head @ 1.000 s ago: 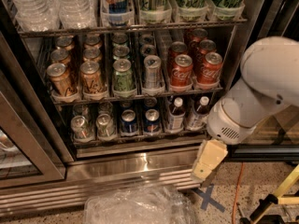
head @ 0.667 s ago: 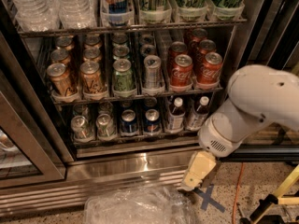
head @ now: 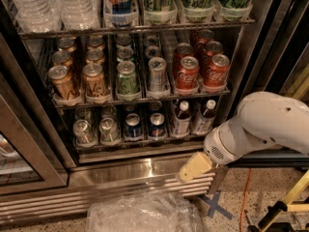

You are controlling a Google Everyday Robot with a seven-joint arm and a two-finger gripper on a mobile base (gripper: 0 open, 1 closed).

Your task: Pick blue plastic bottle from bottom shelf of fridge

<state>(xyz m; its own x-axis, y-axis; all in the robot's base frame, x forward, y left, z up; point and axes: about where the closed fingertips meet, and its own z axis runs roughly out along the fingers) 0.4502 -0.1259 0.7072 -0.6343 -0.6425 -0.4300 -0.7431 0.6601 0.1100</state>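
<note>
**Gripper low at the fridge base, bottle on its shelf**

Nearest you, crumpled clear plastic (head: pixel 145 212) lies on the speckled floor (head: pixel 270 182), cut off by the lower edge, beside a blue tape cross (head: pixel 215 205). The gripper (head: pixel 195 167) hangs in front of the slatted base grille (head: pixel 96 197). Only a tan tip shows, so you cannot tell whether it is apart or together. It holds nothing that you can see. The white arm (head: pixel 263 124) hides the cooler's lower right corner.

Behind it, in the fridge (head: pixel 241 66), the blue plastic bottle (head: pixel 181 119) stands upright on the bottom shelf (head: pixel 135 149). It is just beside a second white-capped bottle (head: pixel 204 116) and right of the drink cans (head: pixel 133 125).

Compared with 0.7 s ago, the arm's housing sits lower, while the shelf contents are unchanged. Red cola cans (head: pixel 187 74) fill the rack above; the water bottles (head: pixel 77 4) are cropped at the top.
</note>
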